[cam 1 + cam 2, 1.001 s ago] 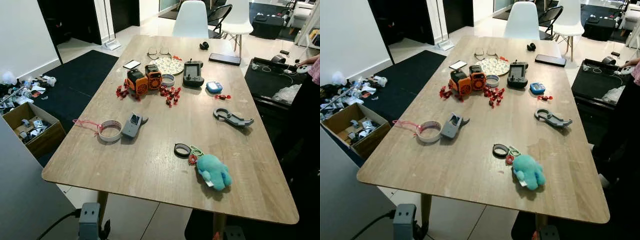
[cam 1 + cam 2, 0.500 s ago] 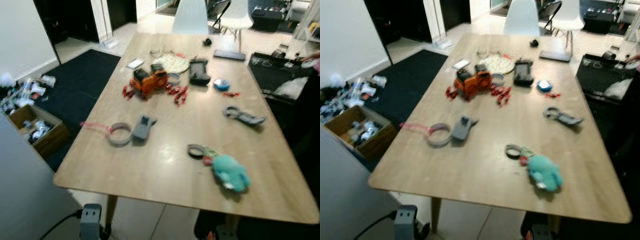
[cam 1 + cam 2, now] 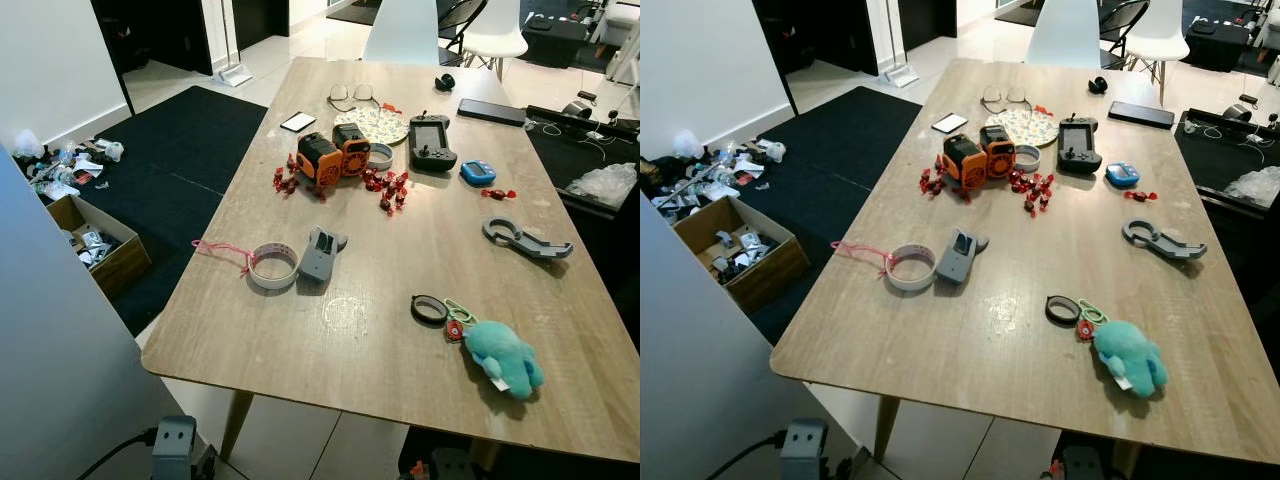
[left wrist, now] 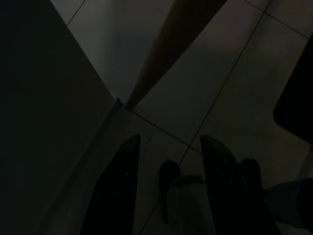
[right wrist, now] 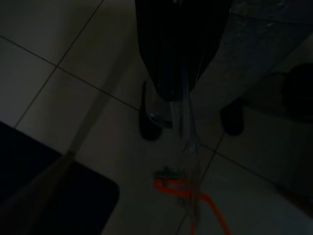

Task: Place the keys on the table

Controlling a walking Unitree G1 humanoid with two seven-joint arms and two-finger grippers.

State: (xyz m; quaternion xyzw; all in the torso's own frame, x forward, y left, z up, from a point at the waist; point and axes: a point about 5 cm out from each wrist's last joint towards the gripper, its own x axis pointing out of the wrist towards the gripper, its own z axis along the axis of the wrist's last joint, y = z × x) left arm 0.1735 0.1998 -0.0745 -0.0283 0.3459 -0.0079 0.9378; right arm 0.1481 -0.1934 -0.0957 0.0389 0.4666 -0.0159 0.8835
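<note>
In the right wrist view my right gripper (image 5: pixel 173 98) hangs low over the tiled floor, shut on a clear strap. A small metal ring and an orange cord (image 5: pixel 171 182) dangle from that strap; these look like the keys, though it is dark. My left gripper (image 4: pixel 171 142) is open above the floor tiles with nothing between its fingers. The long wooden table (image 3: pixel 400 260) stands in front of me. Near its front right lie a teal plush keychain (image 3: pixel 503 357) and a black ring (image 3: pixel 429 308).
On the table lie a tape roll (image 3: pixel 273 266), a grey gadget (image 3: pixel 318 253), orange toy robots (image 3: pixel 335 155), a game controller (image 3: pixel 432 142) and a grey clip tool (image 3: pixel 525 238). A cardboard box (image 3: pixel 95 240) sits on the dark rug (image 3: pixel 190 140) at the left. White chairs (image 3: pixel 405 30) stand at the far end.
The whole picture has shifted: the camera swung left, with blur half a second ago, so the table now sits further right. Nothing on the table has moved.
</note>
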